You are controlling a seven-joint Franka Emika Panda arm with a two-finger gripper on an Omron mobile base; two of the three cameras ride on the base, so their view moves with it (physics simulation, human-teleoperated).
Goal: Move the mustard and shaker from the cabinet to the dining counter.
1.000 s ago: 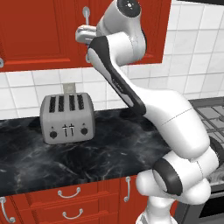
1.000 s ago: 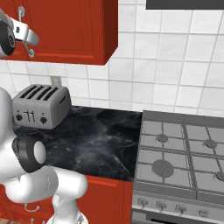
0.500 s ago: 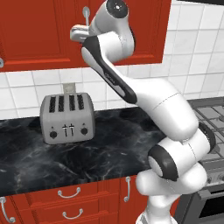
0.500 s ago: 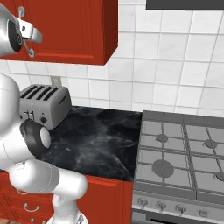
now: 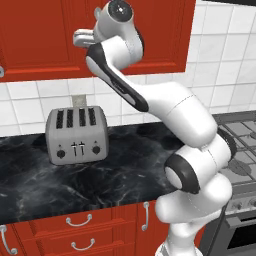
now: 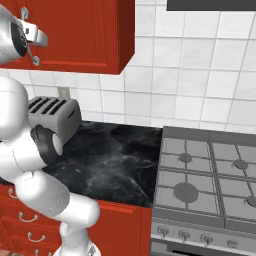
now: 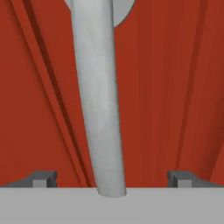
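Cabinet doors closed, fingers spread wide around silver handle, nothing grasped

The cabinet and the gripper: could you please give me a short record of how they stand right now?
cabinet: red, wall-mounted, doors shut
handle: silver bar, runs between the two fingertips
gripper: open, raised to the cabinet door, not yet closed on the handle
toaster: on the black counter below the cabinet
stove: right of the counter
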